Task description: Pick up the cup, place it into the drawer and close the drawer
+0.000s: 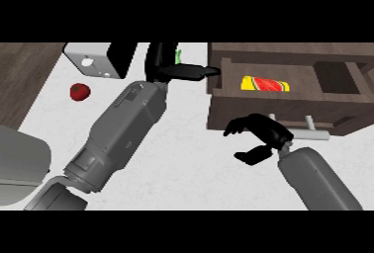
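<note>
Your cup (265, 84) already lies inside the open drawer (288, 106), so only closing remains: the right hand (257, 136), fingers curled on nothing, sits at the drawer front, the left hand (175, 69) beside the drawer, grip unclear.

Bystanders on the white surface (175, 163)

A small red apple (80, 91) is lying near the surface's left side, just below a white boxy appliance (93, 60) that is sitting at the back edge. Dark wooden flooring (22, 84) is showing to the left, beyond the surface.
</note>
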Robot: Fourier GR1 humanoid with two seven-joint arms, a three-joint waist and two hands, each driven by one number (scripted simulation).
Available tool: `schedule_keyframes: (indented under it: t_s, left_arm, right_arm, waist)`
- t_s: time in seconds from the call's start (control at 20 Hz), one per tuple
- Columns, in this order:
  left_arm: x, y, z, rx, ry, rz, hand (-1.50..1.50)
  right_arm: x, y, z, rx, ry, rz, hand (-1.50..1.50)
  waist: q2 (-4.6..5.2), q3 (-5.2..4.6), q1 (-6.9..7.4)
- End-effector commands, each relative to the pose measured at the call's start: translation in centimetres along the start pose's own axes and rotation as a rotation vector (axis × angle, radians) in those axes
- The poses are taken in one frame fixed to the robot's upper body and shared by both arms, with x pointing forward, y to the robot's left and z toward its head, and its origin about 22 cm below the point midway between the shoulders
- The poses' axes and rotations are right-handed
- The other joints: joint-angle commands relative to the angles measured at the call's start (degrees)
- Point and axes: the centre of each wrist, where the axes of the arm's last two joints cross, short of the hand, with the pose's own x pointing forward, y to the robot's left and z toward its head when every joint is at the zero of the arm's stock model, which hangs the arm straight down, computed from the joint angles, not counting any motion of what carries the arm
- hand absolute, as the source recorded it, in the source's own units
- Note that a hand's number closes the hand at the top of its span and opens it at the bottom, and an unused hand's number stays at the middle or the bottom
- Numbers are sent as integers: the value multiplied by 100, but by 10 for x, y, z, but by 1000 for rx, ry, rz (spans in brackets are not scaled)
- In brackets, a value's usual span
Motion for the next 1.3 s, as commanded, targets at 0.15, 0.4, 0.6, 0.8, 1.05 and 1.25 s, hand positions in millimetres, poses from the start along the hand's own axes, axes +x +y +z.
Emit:
schedule_keyframes:
  t_s: [0.15, 0.4, 0.6, 0.8, 1.05, 1.25]
  left_arm:
    - [1, 35, 13, -7, 10, 27, -150]
    - [1, 59, 23, -12, 7, 19, -150]
    - [3, 70, 29, -51, 10, 53, -150]
    - [9, 80, 26, -46, 0, 24, -150]
    - [8, 79, 31, -92, 11, 48, -150]
    - [3, 90, 40, -91, 23, 58, -150]
  right_arm:
    - [-42, -18, -20, -130, 9, -18, 150]
    - [-42, -81, -22, -274, -18, -67, 150]
    - [-43, -127, -12, -389, 2, -76, 150]
    - [-36, -158, -4, -456, 14, -102, 150]
    - [-38, -170, 6, -483, 8, -134, 150]
    - [-37, -183, 17, -489, -14, -136, 150]
  waist:
    - [33, 17, 363]
    - [61, 19, 480]
    - [132, 22, 669]
    - [172, 19, 706]
    - [182, 19, 842]
    - [208, 8, 939]
